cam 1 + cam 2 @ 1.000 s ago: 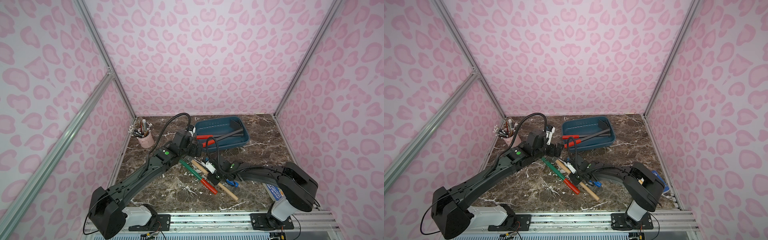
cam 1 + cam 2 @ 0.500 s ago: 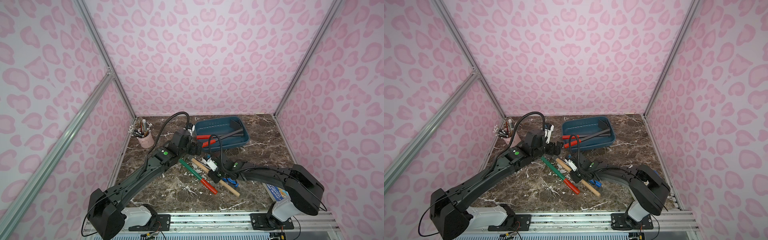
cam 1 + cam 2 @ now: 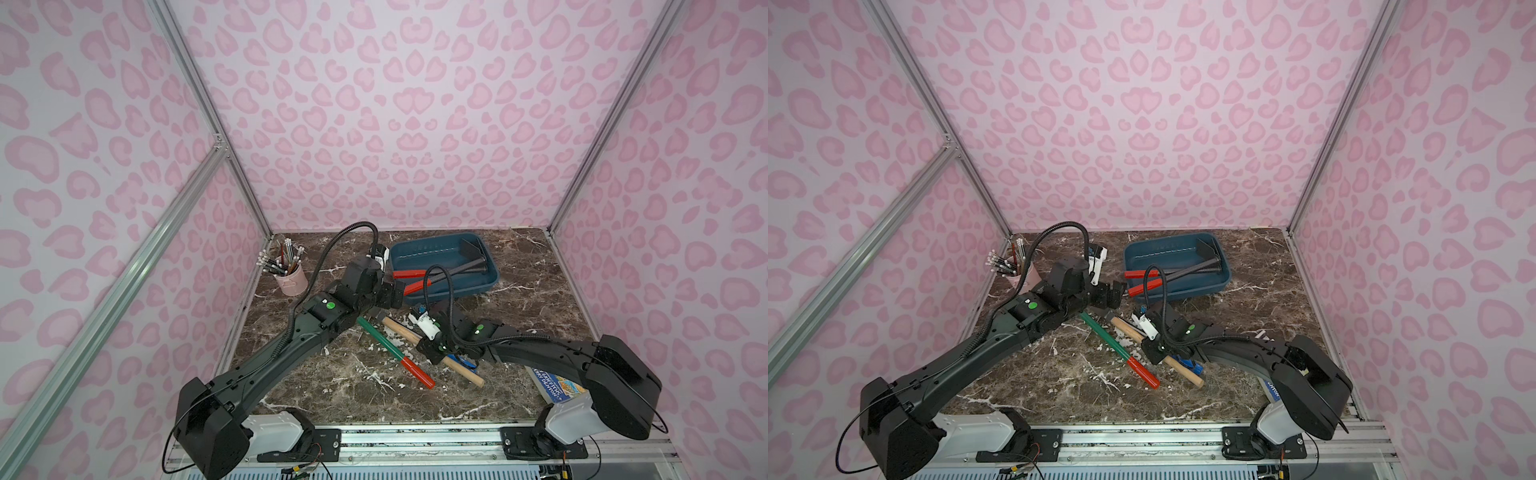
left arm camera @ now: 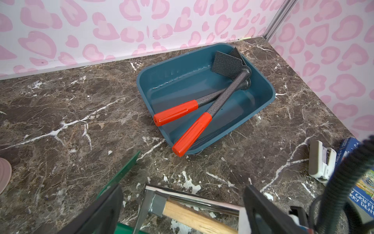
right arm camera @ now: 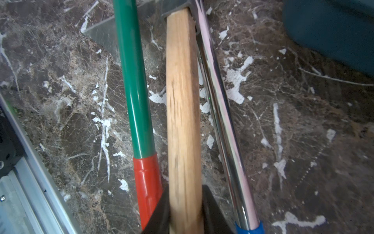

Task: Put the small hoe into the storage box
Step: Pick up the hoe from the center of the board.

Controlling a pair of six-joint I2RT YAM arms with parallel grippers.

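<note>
1. A pink pencil cup (image 3: 293,282) stands at the table's far left, well apart from the tools.
2. The left gripper (image 3: 392,296) hangs just beside the storage box's near left corner. Its fingers (image 4: 101,208) are spread wide and hold nothing.
3. A green-shafted tool (image 3: 380,338) with a red grip lies on the marble.
4. The small hoe (image 3: 401,330) lies just beside it, outside the box, its metal head under the left gripper.
5. The right gripper (image 5: 185,206) is clamped on the hoe's wooden handle, with a finger (image 5: 159,212) on each side.
6. A chrome rod (image 5: 218,111) with a blue grip lies alongside.
7. The storage box (image 3: 465,287) sits toward the back and holds two grey tools with orange grips (image 4: 191,133), which are crossed.
8. A book (image 3: 552,384) lies under the right arm.
</note>
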